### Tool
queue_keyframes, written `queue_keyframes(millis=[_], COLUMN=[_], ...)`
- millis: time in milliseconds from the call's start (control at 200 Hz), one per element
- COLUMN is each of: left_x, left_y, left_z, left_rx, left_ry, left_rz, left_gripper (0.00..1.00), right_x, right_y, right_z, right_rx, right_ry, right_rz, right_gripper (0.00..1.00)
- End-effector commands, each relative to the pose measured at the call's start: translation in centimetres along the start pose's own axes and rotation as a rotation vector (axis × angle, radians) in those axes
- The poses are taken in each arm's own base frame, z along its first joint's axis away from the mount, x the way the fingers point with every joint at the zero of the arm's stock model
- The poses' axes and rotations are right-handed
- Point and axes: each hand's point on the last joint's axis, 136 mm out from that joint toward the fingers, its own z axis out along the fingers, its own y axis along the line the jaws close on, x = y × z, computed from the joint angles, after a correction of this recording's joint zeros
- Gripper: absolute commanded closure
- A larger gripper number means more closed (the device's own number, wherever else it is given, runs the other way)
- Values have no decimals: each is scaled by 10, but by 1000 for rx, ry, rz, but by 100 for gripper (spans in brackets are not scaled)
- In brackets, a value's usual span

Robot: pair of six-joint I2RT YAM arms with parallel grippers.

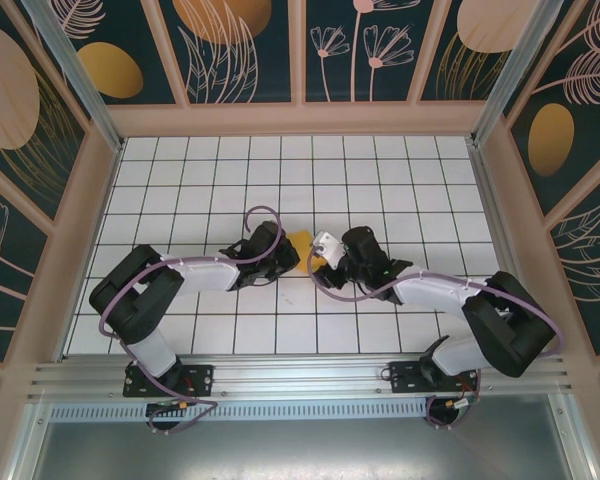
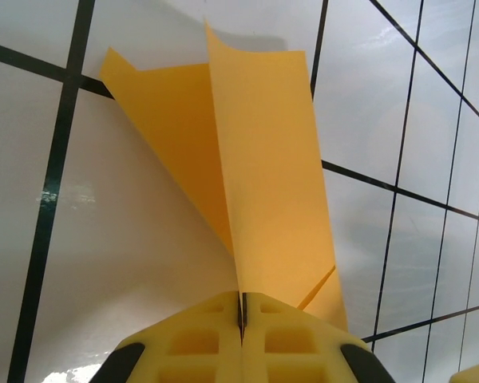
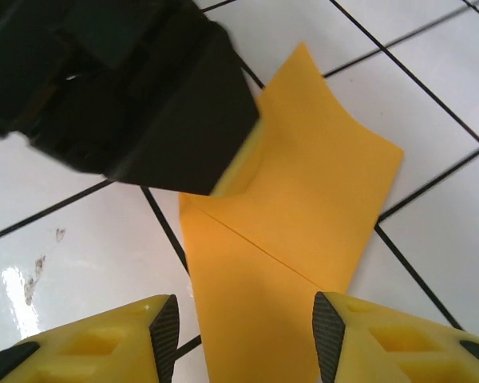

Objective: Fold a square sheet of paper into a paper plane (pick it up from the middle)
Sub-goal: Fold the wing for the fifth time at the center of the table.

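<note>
The step in hand looks like an early fold, well short of a dart: the square sheet of paper [image 2: 263, 159], thin, matte orange-yellow and unmarked, sits near the middle of the glossy white-tiled worktop [image 1: 280, 170], between the two arms. The left pincer [image 2: 242, 307] is clamped tight on one edge, its yellow ribbed pads [image 2: 199, 335] meeting with the sheet nipped in the seam, and beyond them two flaps fan out in a narrow V with sharp corners. The right pincer [image 3: 246, 319] stands parted, its black-tipped yellow fingers [image 3: 164, 327] either side of the paper's near end, seemingly not touching it. A straight diagonal crease [image 3: 255, 247] crosses the sheet there, and the far edge curls softly. Next, I judge, the right pincer must take or press a free flap and lay it along that crease while the left anchors; such flimsy paper may buckle or slide on the slick tiles
</note>
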Motion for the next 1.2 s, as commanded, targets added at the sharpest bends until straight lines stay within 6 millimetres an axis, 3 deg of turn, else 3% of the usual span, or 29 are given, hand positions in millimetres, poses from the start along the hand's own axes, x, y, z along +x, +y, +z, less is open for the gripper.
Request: queue_keyframes(millis=[0, 130, 425, 656, 676, 986, 1141, 1196], left_x=[-4, -5, -6, -7, -4, -8, -13, -20], left_y=[-6, -8, -11, -14, -7, -4, 0, -6], left_z=[1, 1, 1, 0, 6, 5, 3, -5], left_rx=[8, 20, 34, 43, 22, 12, -1, 16], left_ry=[9, 17, 25, 25, 35, 22, 6, -16], left_rz=[17, 15, 13, 15, 14, 6, -2, -4], left_gripper=[96, 96, 96, 95, 95, 91, 86, 78], right_x=[14, 20, 20, 23, 23, 25, 18, 13], right_y=[12, 17, -4, -7, -6, -2, 2, 3], right_z=[11, 21, 37, 40, 40, 40, 44, 47], right_rx=[-7, 2, 149, 174, 169, 143, 113, 99], right_ry=[55, 103, 112, 112, 111, 118, 117, 115], right_rz=[-216, -262, -333, -330, -328, -309, -276, -255], right_gripper=[49, 50, 52, 69, 70, 85, 97, 98])
